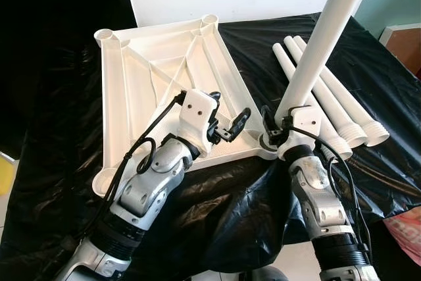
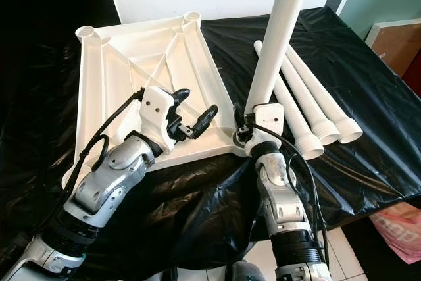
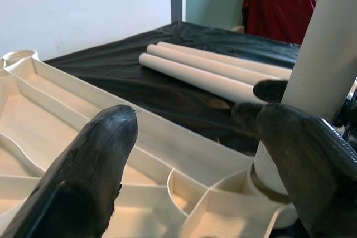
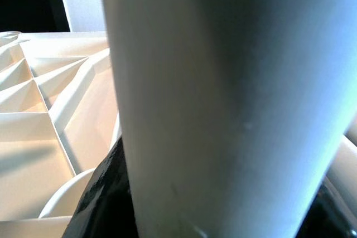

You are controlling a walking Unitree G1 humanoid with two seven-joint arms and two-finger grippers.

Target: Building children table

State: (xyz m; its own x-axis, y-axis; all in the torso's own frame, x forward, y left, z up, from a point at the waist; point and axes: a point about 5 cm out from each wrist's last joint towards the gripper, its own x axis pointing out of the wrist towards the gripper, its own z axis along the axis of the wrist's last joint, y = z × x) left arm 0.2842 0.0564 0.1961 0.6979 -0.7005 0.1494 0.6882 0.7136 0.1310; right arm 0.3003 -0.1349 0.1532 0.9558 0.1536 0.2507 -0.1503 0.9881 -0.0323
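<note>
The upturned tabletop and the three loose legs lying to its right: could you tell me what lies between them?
Between the tabletop and the loose legs lies bare black cloth, crossed near the corner by the upright leg in the right gripper; see the right eye view.

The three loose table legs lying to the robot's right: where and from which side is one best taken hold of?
Grip the nearest loose leg on its plain round shaft, around the middle, not the ridged threaded end. Come from above, fingers straddling it crosswise. The three lie flat and packed side by side, so only the top and the outer side are free; the right end effector is nearest, but holds the upright leg.
</note>
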